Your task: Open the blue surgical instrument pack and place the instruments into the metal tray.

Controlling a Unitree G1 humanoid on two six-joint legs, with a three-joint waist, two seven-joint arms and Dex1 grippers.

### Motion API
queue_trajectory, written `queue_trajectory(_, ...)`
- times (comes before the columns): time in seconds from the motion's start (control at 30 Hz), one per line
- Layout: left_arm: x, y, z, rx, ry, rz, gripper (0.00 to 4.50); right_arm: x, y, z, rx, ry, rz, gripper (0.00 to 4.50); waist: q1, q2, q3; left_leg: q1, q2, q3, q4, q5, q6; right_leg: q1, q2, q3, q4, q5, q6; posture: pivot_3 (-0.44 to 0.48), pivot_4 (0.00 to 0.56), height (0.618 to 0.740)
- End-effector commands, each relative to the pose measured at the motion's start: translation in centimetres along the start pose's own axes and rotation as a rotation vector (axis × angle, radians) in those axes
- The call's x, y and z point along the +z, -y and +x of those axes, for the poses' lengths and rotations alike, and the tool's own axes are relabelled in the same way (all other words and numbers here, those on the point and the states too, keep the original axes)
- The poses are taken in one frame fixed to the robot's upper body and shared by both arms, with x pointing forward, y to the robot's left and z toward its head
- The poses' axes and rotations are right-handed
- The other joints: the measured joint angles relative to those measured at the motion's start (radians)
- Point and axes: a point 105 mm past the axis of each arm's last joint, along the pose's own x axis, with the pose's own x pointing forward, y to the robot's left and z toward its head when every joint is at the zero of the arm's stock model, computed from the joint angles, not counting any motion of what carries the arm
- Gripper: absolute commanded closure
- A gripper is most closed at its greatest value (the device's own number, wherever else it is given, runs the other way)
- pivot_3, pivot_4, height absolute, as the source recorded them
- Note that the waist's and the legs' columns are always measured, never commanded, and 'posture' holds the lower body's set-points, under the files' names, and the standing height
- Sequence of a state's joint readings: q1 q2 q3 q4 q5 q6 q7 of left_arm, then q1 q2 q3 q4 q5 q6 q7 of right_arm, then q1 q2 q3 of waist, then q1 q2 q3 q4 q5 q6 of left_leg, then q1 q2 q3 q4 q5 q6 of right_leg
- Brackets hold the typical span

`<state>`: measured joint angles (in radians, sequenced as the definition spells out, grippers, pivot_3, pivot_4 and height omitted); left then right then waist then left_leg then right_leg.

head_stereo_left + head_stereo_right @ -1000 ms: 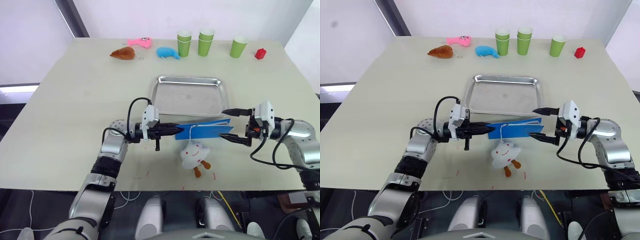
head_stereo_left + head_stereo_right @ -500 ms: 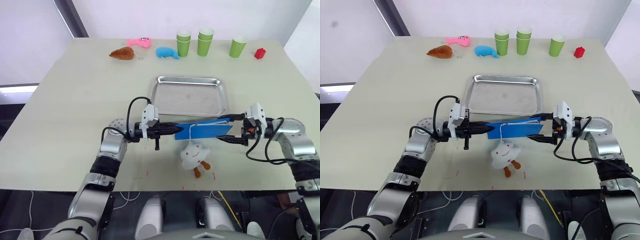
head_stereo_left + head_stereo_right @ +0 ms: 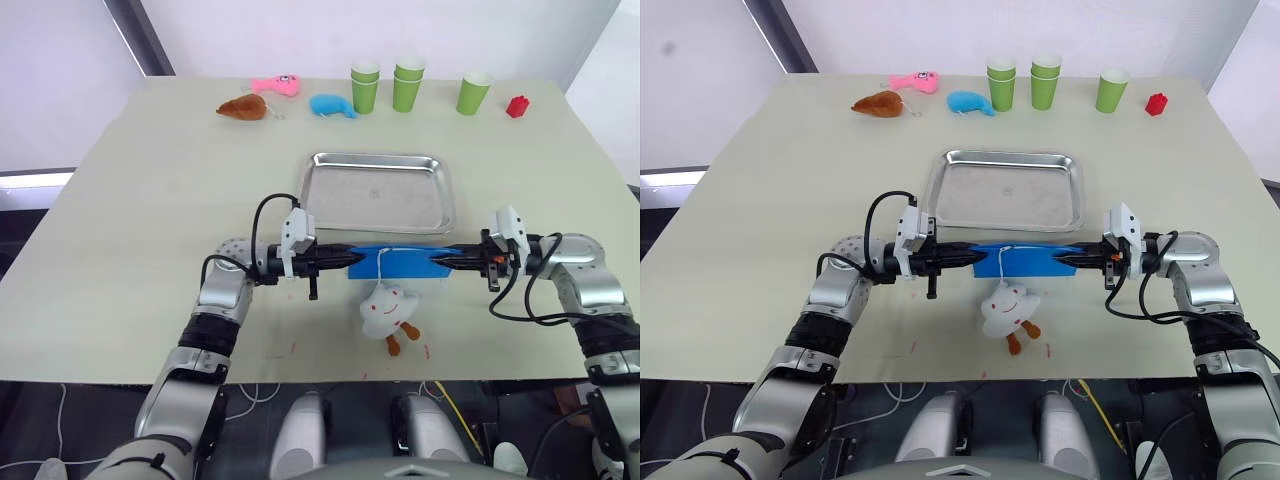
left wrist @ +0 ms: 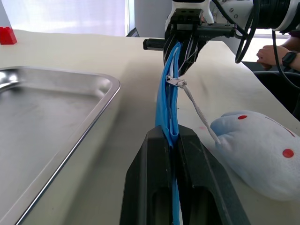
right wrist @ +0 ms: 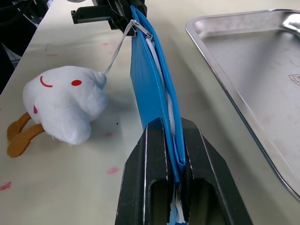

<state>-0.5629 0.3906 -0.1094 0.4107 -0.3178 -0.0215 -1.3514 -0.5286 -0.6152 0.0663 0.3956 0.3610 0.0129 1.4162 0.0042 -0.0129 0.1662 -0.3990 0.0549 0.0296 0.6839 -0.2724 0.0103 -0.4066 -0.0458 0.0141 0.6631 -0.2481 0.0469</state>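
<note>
Just in front of the metal tray (image 3: 378,191), near the front edge of the bench (image 3: 140,210), the blue pack (image 3: 400,262) hangs on edge between the two tools, lifted off the bench surface as far as the head views show. The left tool (image 3: 352,258) pinches one end of the pack, its two black fingers (image 4: 152,168) closed flat against the fabric on either side. The right tool (image 3: 441,260) grips the opposite end in the same way, fingers (image 5: 150,154) pressed together on the blue cloth, with a bit of white edging visible between them. The pack is closed, stretched in a line parallel to the near rim of the tray and just beside it, not touching it.

A white cord runs from a small metal zip pull (image 4: 174,82) on the pack down to a white plush toy (image 3: 390,310) with a red smile, red dots and orange feet, which lies on the bench just in front of the pack.

The tray lies flat at the middle of the bench, its shiny floor bare.

Along the far edge of the bench stand two stacks of green cups (image 3: 408,88) and a single green cup, with a small red block (image 3: 517,106) to their right. To their left lie a blue whale toy (image 3: 333,105), a pink toy (image 3: 276,85) and a brown toy (image 3: 245,107).
</note>
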Motion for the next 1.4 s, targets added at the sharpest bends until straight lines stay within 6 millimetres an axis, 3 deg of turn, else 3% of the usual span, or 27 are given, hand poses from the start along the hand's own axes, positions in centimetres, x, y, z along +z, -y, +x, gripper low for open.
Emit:
queue_trajectory(0.03, -1.1, 0.3, -0.6, 0.0, -0.038, -0.031, 4.5, 1.7, 0.1, 0.2, 0.01, 0.036, -0.058, 4.44, -0.001, 0.0, 0.0, 0.0, 0.0, 0.0, 0.0, 0.0, 0.0, 0.0, 0.0, 0.0, 0.0, 0.0, 0.0, 0.0, 0.15, 0.739)
queue_trajectory(0.3, -0.4, 0.5, -1.8, -0.026, -0.017, -0.1, 4.5, 2.3, -0.5, 1.2, 0.04, 0.06, -0.041, 4.44, -0.018, 0.0, 0.0, 0.0, 0.0, 0.0, 0.0, 0.0, 0.0, 0.0, 0.0, 0.0, 0.0, 0.0, 0.0, 0.0, 0.15, 0.739)
queue_trajectory(0.33, -0.3, 0.5, -2.2, -0.024, -0.021, -0.104, 3.93, 2.3, -0.6, 1.3, 0.041, 0.059, -0.042, 4.5, -0.019, 0.0, 0.0, 0.0, 0.0, 0.0, 0.0, 0.0, 0.0, -0.001, 0.0, 0.0, 0.0, 0.0, 0.0, 0.0, 0.15, 0.739)
queue_trajectory(0.4, -0.1, 0.3, -2.7, -0.01, -0.024, -0.109, 3.33, 2.2, -0.6, 1.3, 0.041, 0.056, -0.04, 4.5, -0.02, 0.0, 0.0, 0.0, 0.0, 0.0, -0.001, 0.0, 0.0, -0.001, 0.0, 0.0, 0.0, 0.0, 0.0, 0.0, 0.15, 0.739)
queue_trajectory(0.43, 0.0, 0.2, -2.8, -0.002, -0.022, -0.107, 2.8, 2.2, -0.6, 1.3, 0.041, 0.054, -0.04, 4.5, -0.019, 0.0, 0.0, -0.001, 0.0, 0.0, -0.001, 0.0, 0.0, -0.001, 0.0, 0.0, 0.0, 0.0, 0.0, 0.0, 0.15, 0.739)
queue_trajectory(0.57, 0.8, -0.6, -4.3, 0.078, -0.017, -0.056, 1.36, 1.8, -0.6, 1.1, 0.038, 0.038, -0.039, 4.5, -0.011, 0.0, 0.0, -0.002, 0.0, 0.0, -0.001, 0.0, 0.0, -0.002, 0.0, 0.0, 0.0, 0.0, 0.0, 0.0, 0.15, 0.739)
queue_trajectory(0.6, 1.0, -0.6, -4.7, 0.088, -0.015, -0.05, 1.22, 1.7, -0.6, 1.1, 0.039, 0.036, -0.039, 4.5, -0.013, 0.0, 0.0, -0.002, 0.0, 0.0, -0.001, 0.0, 0.0, -0.002, 0.0, 0.0, 0.0, 0.0, 0.0, 0.0, 0.15, 0.739)
queue_trajectory(0.63, 1.2, -0.4, -5.0, 0.091, -0.01, -0.046, 0.64, 1.7, -0.6, 1.1, 0.039, 0.034, -0.039, 4.5, -0.013, 0.0, 0.0, -0.002, 0.0, 0.0, -0.001, 0.0, 0.0, -0.002, 0.0, 0.001, 0.0, 0.0, 0.0, 0.0, 0.15, 0.739)
queue_trajectory(0.7, 1.7, 0.3, -5.6, 0.08, -0.004, -0.044, 0.04, 1.7, -0.7, 1.1, 0.038, 0.032, -0.04, 4.5, -0.015, 0.0, 0.0, -0.002, 0.0, 0.0, -0.001, 0.0, 0.0, -0.003, 0.0, 0.001, 0.0, 0.0, 0.0, 0.0, 0.15, 0.739)
queue_trajectory(0.93, 3.2, 4.5, -6.4, -0.028, -0.012, -0.1, 0.04, 1.4, -0.5, 1.1, 0.036, 0.023, -0.026, 4.5, -0.016, 0.0, 0.001, -0.002, 0.001, 0.002, -0.002, 0.0, 0.0, -0.003, 0.0, 0.002, 0.0, 0.0, 0.0, 0.0, 0.15, 0.739)
queue_trajectory(1.07, 3.2, 6.4, -4.6, -0.065, -0.011, -0.125, 0.04, 1.2, -0.4, 1.2, 0.037, 0.022, -0.02, 4.5, -0.014, 0.0, 0.001, -0.002, 0.001, 0.002, -0.002, 0.0, 0.0, -0.003, 0.0, 0.002, 0.0, 0.0, 0.0, 0.0, 0.15, 0.739)
queue_trajectory(1.4, 1.1, 8.4, -1.4, -0.042, -0.065, -0.159, 0.04, 1.3, -0.3, 1.6, 0.038, 0.025, -0.025, 4.5, -0.016, 0.0, 0.001, -0.001, 0.001, 0.003, -0.002, 0.0, 0.0, -0.003, 0.0, 0.003, 0.0, 0.0, 0.0, 0.0, 0.15, 0.739)
